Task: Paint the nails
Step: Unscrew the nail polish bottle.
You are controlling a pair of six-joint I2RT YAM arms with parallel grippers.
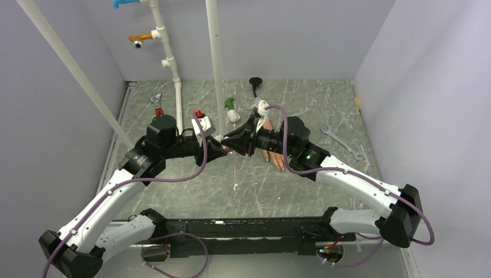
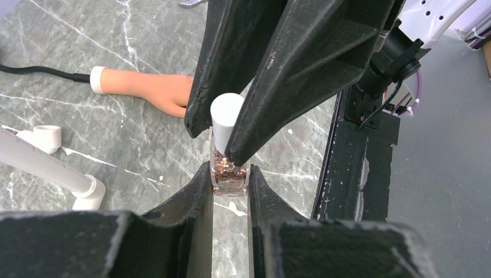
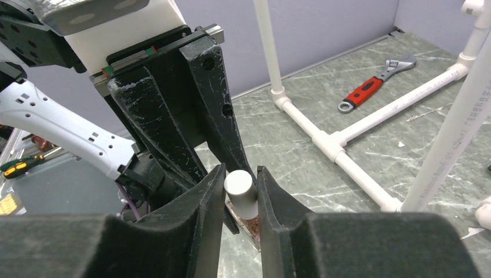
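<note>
- Glass comes nearest: the small polish bottle (image 2: pixel 229 176) stands upright between the fingers of the left gripper (image 2: pixel 230 172), which clench its body from both sides, well above the marbled table (image 2: pixel 116 150).
- Inside the bottle sits a coppery-pink glitter polish filling most of the glass that shows (the exact level is hidden by the fingers). Nothing has spilled around it.
- Just above, the white cap (image 3: pixel 240 190) is on, and the right gripper (image 3: pixel 241 176) straddles it, its pads seemingly pressed to both sides of the cap.
- The step in hand is judged to be unscrewing the cap to free the brush. To do it well, the left arm should keep the bottle plumb and firmly pinched while the right twists about the cap's own axis, then lifts straight up, so the polish stays inside and the brush does not drag on the neck.
- Beyond the two grippers, the peach mannequin hand (image 2: pixel 153 90) lies flat on the table. Its nails cannot be seen from the left wrist, the fingertips being behind the right gripper.
- Farther off lie a white pipe frame (image 3: pixel 324 142) and a red-handled wrench (image 3: pixel 376 81).
</note>
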